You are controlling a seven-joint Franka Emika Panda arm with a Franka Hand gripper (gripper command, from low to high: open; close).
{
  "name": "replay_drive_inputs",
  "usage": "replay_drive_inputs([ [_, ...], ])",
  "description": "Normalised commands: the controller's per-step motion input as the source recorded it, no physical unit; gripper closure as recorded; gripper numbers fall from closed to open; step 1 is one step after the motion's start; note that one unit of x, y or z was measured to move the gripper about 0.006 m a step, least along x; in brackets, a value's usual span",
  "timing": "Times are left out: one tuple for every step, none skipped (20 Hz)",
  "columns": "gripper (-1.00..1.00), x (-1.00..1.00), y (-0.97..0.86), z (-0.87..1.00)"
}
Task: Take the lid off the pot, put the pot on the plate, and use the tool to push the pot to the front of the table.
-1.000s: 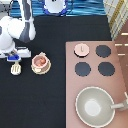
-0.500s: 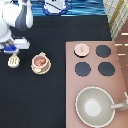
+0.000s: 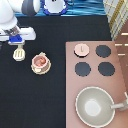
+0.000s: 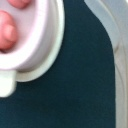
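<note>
The pinkish-tan pot (image 3: 40, 61) with reddish contents stands uncovered on the tan plate (image 3: 34, 70), at the exterior view's left on the black table (image 3: 45, 102). The knobbed lid (image 3: 81, 48) lies on the stove's upper left burner. My gripper (image 3: 17, 43) hangs to the upper left of the pot, shut on the handle of the cream spatula tool (image 3: 19, 53), whose slotted head points down toward the table. Up close, the wrist view shows the pot (image 4: 22, 35) and the plate's rim (image 4: 47, 67).
The brownish-pink stove panel (image 3: 95, 75) fills the exterior view's right, with black burners (image 3: 103, 51) and the big grey sink (image 3: 95, 106) near its bottom. A white and blue object (image 3: 54, 7) sits at the top edge.
The gripper and the spatula have risen together toward the exterior view's top and shifted slightly right, toward the pot. Pot, plate and lid have stayed put.
</note>
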Motion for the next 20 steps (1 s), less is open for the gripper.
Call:
replay_drive_inputs([
  [1.0,-0.53,0.93,-0.35],
  [1.0,-0.64,0.85,-0.37],
  [1.0,-0.67,0.82,-0.37],
  [1.0,-0.73,0.76,-0.38],
  [1.0,-0.76,0.68,-0.41],
  [1.0,-0.8,0.63,-0.42],
  [1.0,-0.8,0.61,-0.42],
  [1.0,-0.79,0.59,-0.43],
  [1.0,-0.8,0.56,-0.45],
  [1.0,-0.79,0.51,-0.44],
  [1.0,-0.78,0.48,-0.43],
  [1.0,-0.75,0.46,-0.4],
  [1.0,-0.76,0.45,-0.39],
  [1.0,-0.77,0.43,-0.39],
  [1.0,-0.76,0.43,-0.4],
  [1.0,-0.76,0.43,-0.4],
  [1.0,-0.76,0.42,-0.41],
  [1.0,-0.76,0.42,-0.41],
  [1.0,-0.76,0.42,-0.4],
  [1.0,-0.81,0.39,-0.33],
])
